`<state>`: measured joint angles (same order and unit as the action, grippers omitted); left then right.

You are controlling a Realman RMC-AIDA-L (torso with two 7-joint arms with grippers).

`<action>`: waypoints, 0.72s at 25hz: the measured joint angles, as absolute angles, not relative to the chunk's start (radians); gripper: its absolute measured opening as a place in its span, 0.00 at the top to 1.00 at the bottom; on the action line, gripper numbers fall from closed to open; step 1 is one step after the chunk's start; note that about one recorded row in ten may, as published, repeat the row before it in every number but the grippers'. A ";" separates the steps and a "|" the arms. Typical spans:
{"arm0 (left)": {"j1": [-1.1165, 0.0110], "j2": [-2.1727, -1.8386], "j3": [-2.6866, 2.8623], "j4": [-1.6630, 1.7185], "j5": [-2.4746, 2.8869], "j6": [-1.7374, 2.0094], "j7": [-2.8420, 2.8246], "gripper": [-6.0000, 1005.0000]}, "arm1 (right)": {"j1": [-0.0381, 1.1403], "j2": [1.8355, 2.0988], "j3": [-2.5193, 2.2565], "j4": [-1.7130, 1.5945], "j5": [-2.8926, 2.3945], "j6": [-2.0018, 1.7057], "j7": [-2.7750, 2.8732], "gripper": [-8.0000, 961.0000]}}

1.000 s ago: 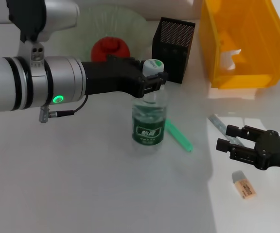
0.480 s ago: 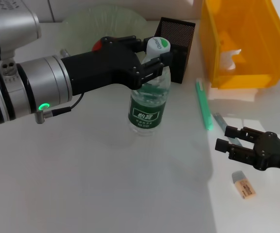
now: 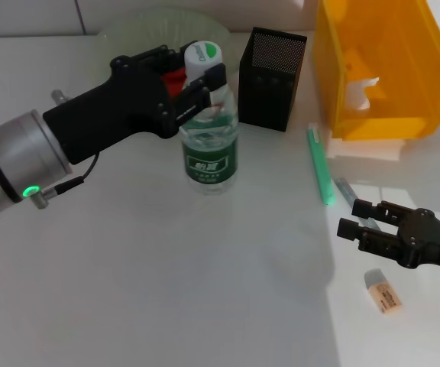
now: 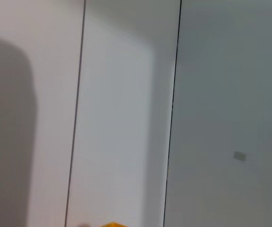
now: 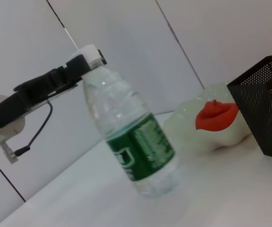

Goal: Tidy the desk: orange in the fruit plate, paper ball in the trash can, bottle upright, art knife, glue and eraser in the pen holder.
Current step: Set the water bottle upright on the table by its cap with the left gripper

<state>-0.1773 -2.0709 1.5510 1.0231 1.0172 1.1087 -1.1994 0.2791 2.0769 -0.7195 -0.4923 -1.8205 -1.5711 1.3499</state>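
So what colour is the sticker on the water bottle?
Dark green with white writing. The bottle shows its label most clearly in the head view.

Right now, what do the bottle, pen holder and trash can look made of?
Bottle: clear glossy plastic, see-through walls, green label; left hand grips its neck. Pen holder: black perforated mesh, likely metal, matte. Trash can: yellow-orange plastic, smooth, slightly translucent.

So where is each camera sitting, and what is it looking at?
Head view: sits up high looking down at the desk; shows the left gripper on the bottle and the right gripper low near the eraser.
Left wrist view: faces pale wall panels and a sliver of the trash can; no robot parts.
Right wrist view: sits low, looking across at the bottle.
Head and right wrist views share the bottle, orange and pen holder.
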 joint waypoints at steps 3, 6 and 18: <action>-0.205 -2.071 1.515 0.868 0.897 1.218 -1.058 0.56 | 0.280 2.077 -0.719 -0.492 -1.820 -1.571 1.357 0.29; -0.244 -2.071 1.482 0.724 0.827 1.304 -0.958 0.56 | 0.283 2.077 -0.719 -0.492 -1.820 -1.571 1.357 0.29; -0.368 -2.078 1.430 0.367 0.691 1.401 -0.692 0.56 | 0.315 2.079 -0.722 -0.441 -1.819 -1.567 1.359 0.29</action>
